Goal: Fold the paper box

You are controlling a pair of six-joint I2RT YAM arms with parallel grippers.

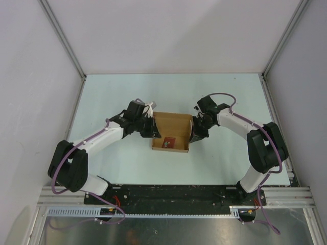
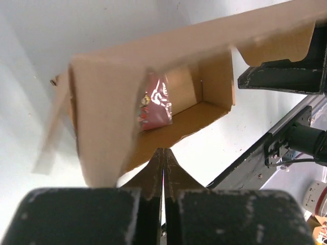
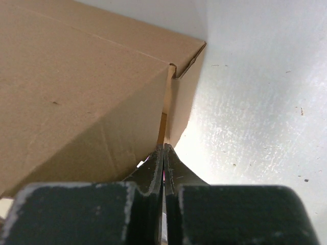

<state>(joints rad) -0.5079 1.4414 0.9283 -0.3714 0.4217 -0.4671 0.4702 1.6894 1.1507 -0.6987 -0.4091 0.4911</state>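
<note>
Left gripper (image 2: 163,153) and right gripper (image 3: 163,149) are fully closed, gripping nothing. Push both tips inward — evenly — against the paper box (image 1: 173,125) walls directly ahead, keeping its 2 sides square.

- A pale, faintly green table (image 1: 173,92) fills the middle of the top view, and the wrist views show small dark specks on it.
- A small red packet (image 1: 168,142) with printed markings lies just toward 6 o'clock of the table's centre.
- White wall panels (image 1: 168,30) stand at 9, 12 and 3 o'clock.
- A grey metal frame post (image 1: 61,35) slants at 11 o'clock, another (image 1: 285,38) at 1 o'clock.
- A black mounting rail (image 1: 173,194) runs along the 6 o'clock edge, with a slotted grey cable duct (image 1: 71,211) beside it toward 7 o'clock.
</note>
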